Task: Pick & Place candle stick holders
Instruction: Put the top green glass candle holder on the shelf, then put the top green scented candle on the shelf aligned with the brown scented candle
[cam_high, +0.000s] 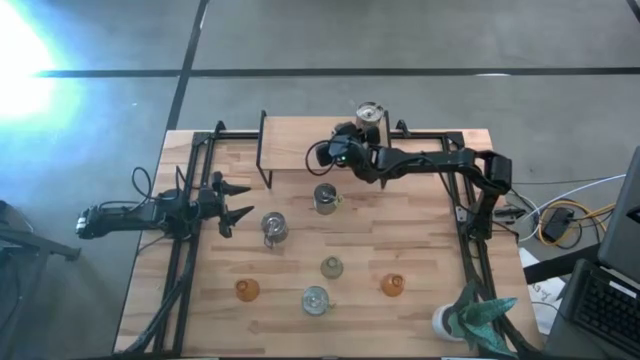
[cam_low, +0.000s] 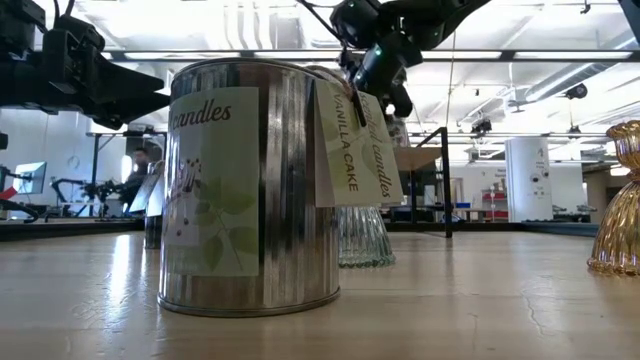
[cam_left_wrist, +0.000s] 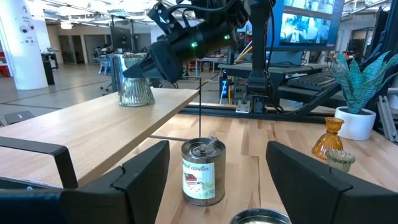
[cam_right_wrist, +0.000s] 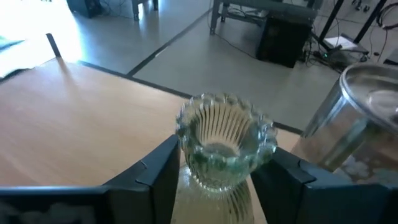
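A ribbed pale green holder (cam_right_wrist: 225, 142) stands upright on the raised wooden shelf (cam_high: 300, 145) between the right gripper (cam_right_wrist: 214, 171) fingers, spread just clear of its sides, while the left gripper (cam_high: 235, 200) waits open, well apart.

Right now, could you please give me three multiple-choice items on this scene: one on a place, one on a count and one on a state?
1. Where does the ribbed pale green holder at the right gripper stand?
A. on the raised wooden shelf
B. on the floor
C. inside the plant pot

2. How many amber holders are on the table?
A. one
B. two
C. four

3. How is the left gripper?
A. open and empty
B. shut on a tin
C. shut on an amber holder

Answers:
1 A: the ribbed pale green holder, by the right gripper, rests on the raised wooden shelf.
2 B: the amber holders number two.
3 A: the left gripper is spread with nothing between.
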